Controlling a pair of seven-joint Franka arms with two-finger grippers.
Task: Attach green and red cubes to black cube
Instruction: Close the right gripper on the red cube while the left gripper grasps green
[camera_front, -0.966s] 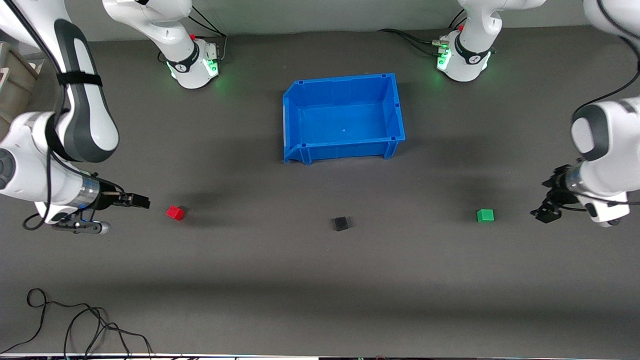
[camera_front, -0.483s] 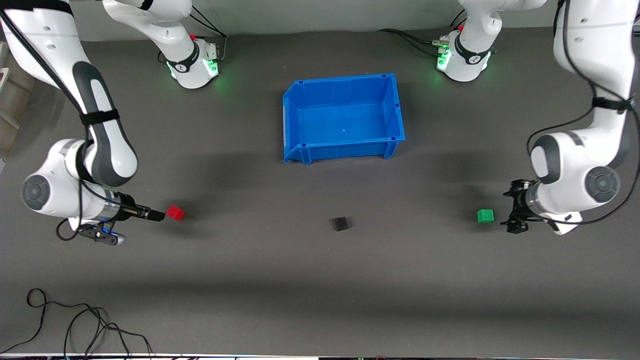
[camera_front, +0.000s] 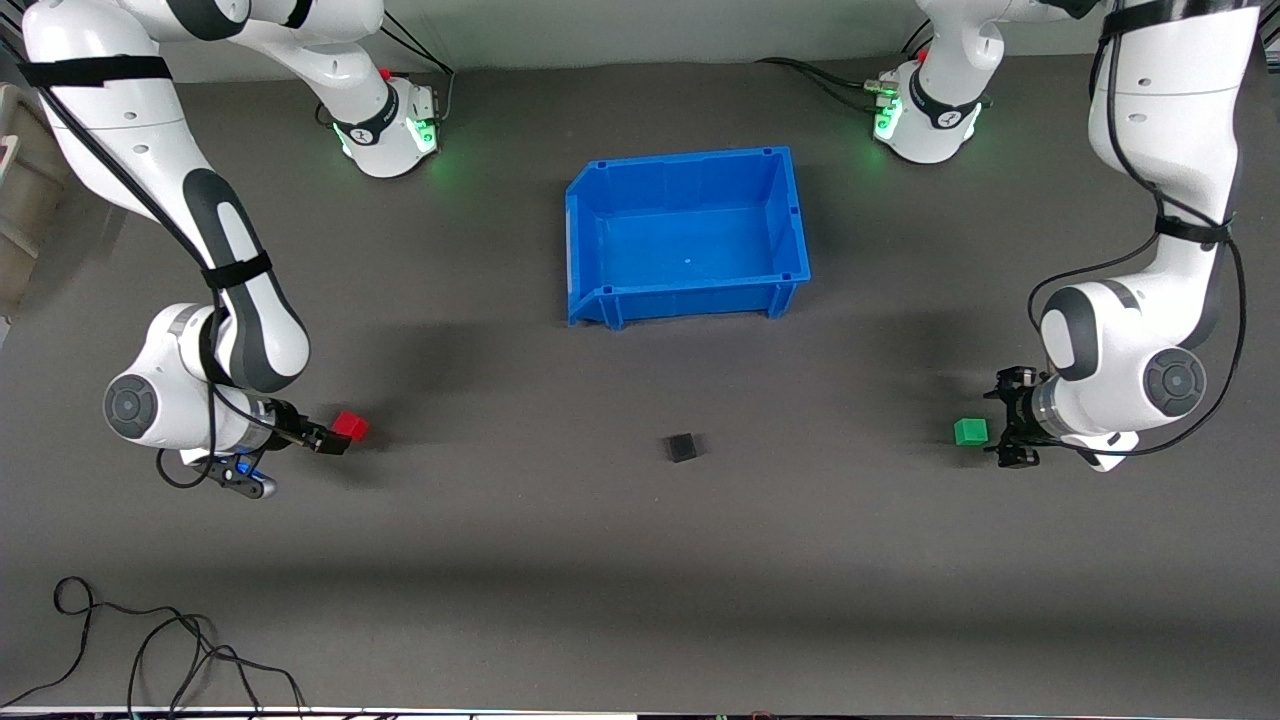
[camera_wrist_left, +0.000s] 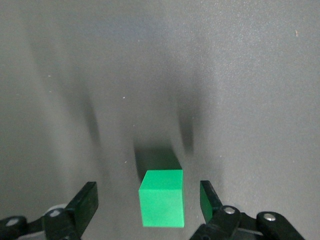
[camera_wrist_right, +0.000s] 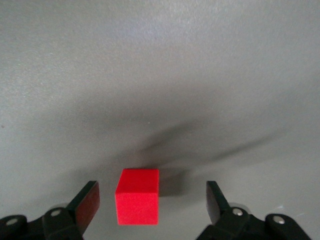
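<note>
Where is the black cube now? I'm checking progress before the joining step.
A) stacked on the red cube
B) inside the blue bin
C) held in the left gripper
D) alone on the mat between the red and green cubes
D: the black cube sits alone on the mat between the red cube and green cube, untouched.

Matt mat (camera_front: 640, 560); prob. plastic bin (camera_front: 588, 240)

- A dark grey matte table mat (camera_front: 640, 560) fills the scene.
- A pale wall strip (camera_front: 650, 25) runs along its top edge.
- Loose black cables (camera_front: 150, 650) lie in one near corner.
</note>
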